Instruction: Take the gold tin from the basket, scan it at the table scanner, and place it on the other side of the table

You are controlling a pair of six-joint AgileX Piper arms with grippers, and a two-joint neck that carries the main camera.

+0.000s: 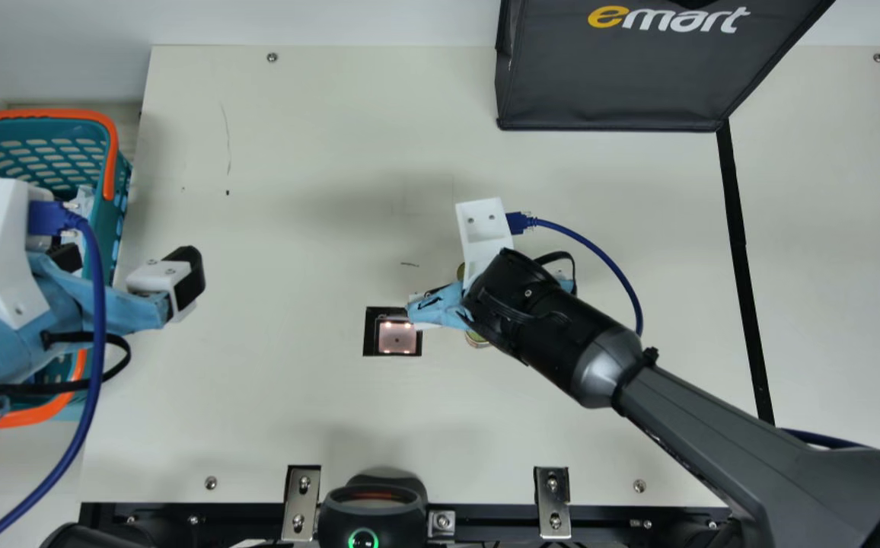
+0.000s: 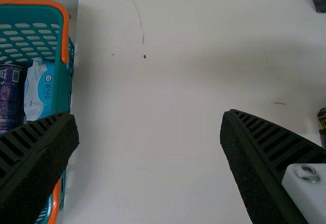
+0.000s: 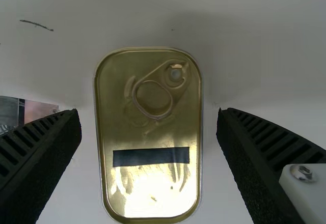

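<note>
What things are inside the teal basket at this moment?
Inside the basket, a dark purple can and, beside it, a white and blue packet can be seen. The left gripper covers much of the rest, so I cannot tell what else is there.

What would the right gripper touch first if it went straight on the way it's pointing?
Most likely the gold tin on the table: seen from its wrist, the right gripper is open and aimed down over it. How much height remains is unclear.
</note>
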